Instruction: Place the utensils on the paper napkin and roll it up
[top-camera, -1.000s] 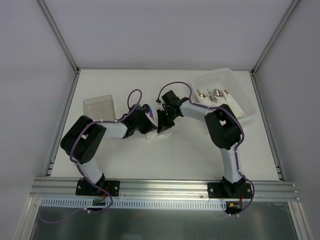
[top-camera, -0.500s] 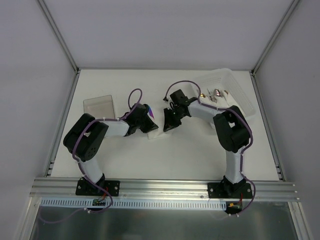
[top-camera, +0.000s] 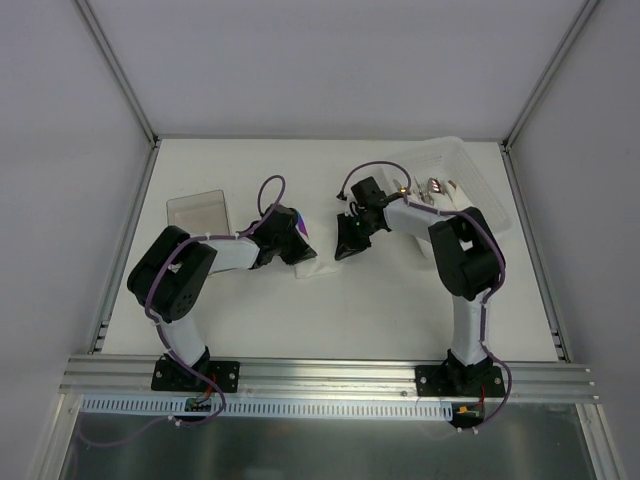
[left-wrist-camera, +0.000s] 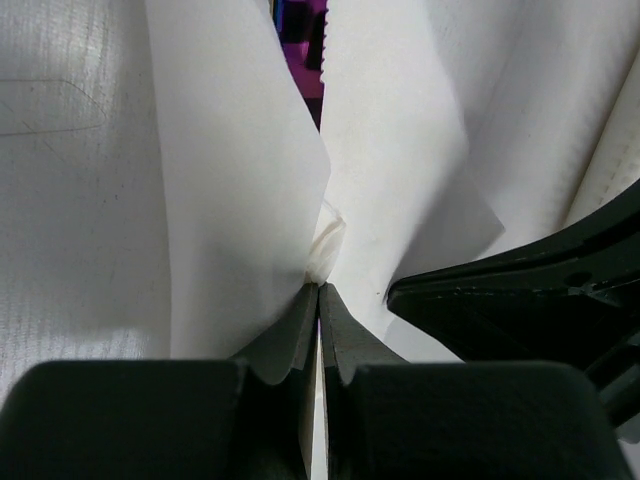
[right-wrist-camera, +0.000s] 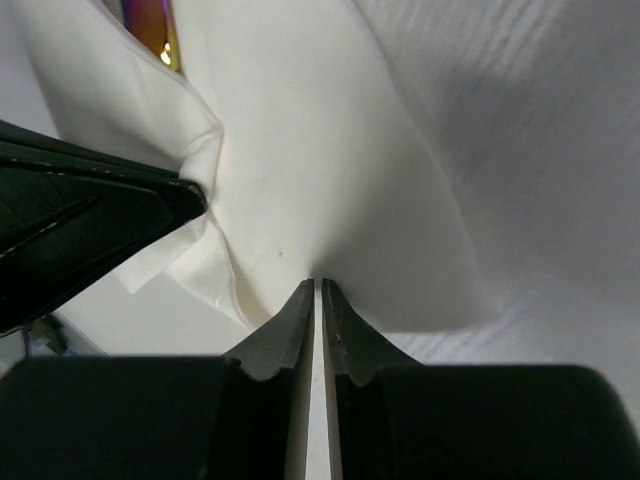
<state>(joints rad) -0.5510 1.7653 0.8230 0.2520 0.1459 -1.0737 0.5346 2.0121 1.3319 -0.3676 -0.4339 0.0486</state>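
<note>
Paper napkin is sitting right at the tips of both arms, so I'm starting there. The left end effector is clamping fully shut on a crumpled bit of the paper, and the sheet is fanning away from that pinch in two loose flaps. The right end effector is showing only a hairline slit between its jaws. The creases are all running into the left one's tips, so I'm reading the right one as not nipping the paper.

What's changing: over the last second the right arm is swinging out to the right, away from the left one, and its jaws are easing off a touch. The two were bunched almost tip to tip, and now a gap is opening between them. My guess is that's the right side sliding across the napkin, away from the left pinch.

Moving outward, the iridescent piece is peeking out between the flaps beyond the left tips, so it's getting wrapped. The black spoon isn't showing anywhere. The bundle is lying on the desk between the arms, near the clear plastic box but not touching it.
</note>
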